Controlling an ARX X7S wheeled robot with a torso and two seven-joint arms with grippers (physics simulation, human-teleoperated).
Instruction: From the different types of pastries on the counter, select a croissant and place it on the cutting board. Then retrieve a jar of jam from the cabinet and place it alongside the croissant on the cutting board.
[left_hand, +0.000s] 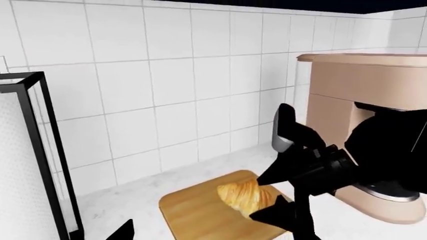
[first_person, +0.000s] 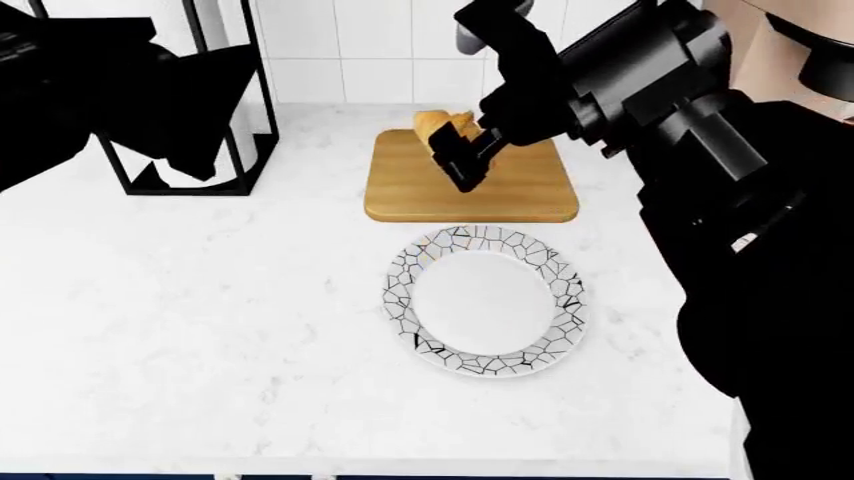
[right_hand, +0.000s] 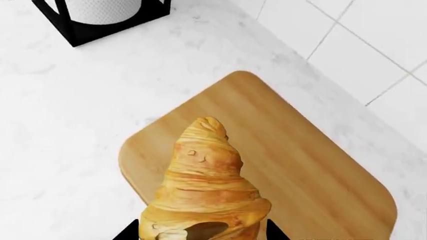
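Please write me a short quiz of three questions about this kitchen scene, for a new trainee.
1. True or false: the right gripper holds the croissant over the cutting board.
2. Which lies nearer the robot: the board or the patterned plate?
3. Fill in: the paper towel roll stands in a ____ wire holder.

Key: 1 true; 2 the plate; 3 black.

White marble-look counter (first_person: 200, 320) is carrying a wooden cutting board (first_person: 534, 195) lying flat directly beneath the right gripper (first_person: 467, 150). A crackle-pattern plate (first_person: 487, 300) is sitting just beyond the board on the gripper's robot-ward side. A black-framed holder (first_person: 200, 150) is standing well off to its left, a beige appliance (left_hand: 360, 145) probably resting on its right.
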